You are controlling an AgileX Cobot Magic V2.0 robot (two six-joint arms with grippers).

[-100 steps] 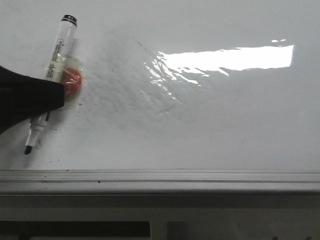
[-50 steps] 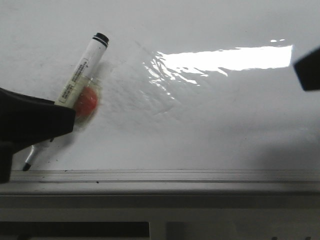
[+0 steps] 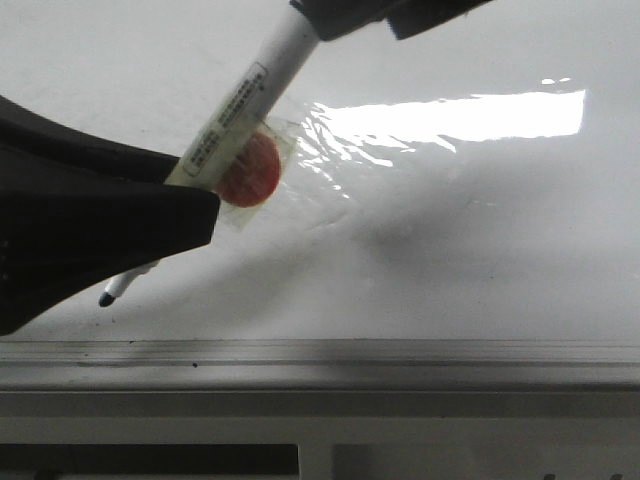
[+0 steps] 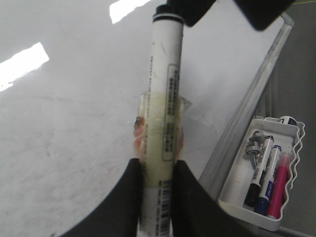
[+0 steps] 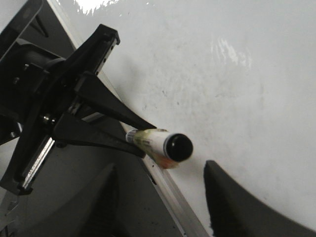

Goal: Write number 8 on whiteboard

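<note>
The whiteboard [image 3: 480,260] bears no 8; left pincer [image 4: 157,173] grips a marker [image 4: 165,89], right pincer [image 5: 158,197] seemingly open.

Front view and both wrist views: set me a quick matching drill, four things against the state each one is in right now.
Things:
1. marker
2. left gripper
3. right gripper
4. whiteboard

States:
A. open, fingers either side of the marker's black rear end
B. no figure drawn on it
C. tilted, red disc taped to its barrel
D. shut on the marker's barrel

Pairs: 1-C, 2-D, 3-A, 4-B
</note>
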